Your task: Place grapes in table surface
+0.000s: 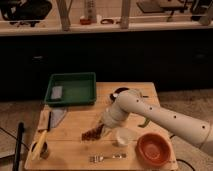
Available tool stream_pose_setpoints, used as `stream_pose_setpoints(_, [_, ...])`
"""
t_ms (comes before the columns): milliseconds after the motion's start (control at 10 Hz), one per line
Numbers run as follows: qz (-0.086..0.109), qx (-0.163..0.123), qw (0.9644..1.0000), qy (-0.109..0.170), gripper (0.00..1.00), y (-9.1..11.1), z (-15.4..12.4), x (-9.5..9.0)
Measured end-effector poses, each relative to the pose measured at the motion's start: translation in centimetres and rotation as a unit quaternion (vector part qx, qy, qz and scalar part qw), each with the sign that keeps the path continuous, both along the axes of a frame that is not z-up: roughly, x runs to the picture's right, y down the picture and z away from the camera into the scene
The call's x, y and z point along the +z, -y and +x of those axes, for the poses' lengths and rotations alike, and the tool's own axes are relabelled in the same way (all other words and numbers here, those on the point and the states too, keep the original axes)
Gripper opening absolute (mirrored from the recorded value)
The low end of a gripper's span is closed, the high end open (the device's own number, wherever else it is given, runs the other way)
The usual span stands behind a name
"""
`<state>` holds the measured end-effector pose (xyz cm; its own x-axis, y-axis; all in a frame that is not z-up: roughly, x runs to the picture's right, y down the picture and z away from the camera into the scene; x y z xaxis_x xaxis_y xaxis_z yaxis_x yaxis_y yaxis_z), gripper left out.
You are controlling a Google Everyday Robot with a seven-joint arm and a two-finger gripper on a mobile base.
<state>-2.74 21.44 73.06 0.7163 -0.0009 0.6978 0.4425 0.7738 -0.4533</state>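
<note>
Your end effector (103,126) sits at the right end of the grapes (92,134), low over the middle of the table (70,150). I cannot tell if it grips them. Let them down softly, then lift straight up.

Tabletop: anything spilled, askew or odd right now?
Nothing stands out. The gripper is mid-table, the grapes at its tip, just above or on the table surface; the orange bowl is upright, the fork lies flat.
</note>
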Motion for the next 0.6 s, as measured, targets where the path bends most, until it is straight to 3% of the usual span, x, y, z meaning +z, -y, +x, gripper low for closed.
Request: stream_pose_setpoints(600, [-0.001,-0.002,0.9999,0.013,0.01,-1.5,-1.1,2.9])
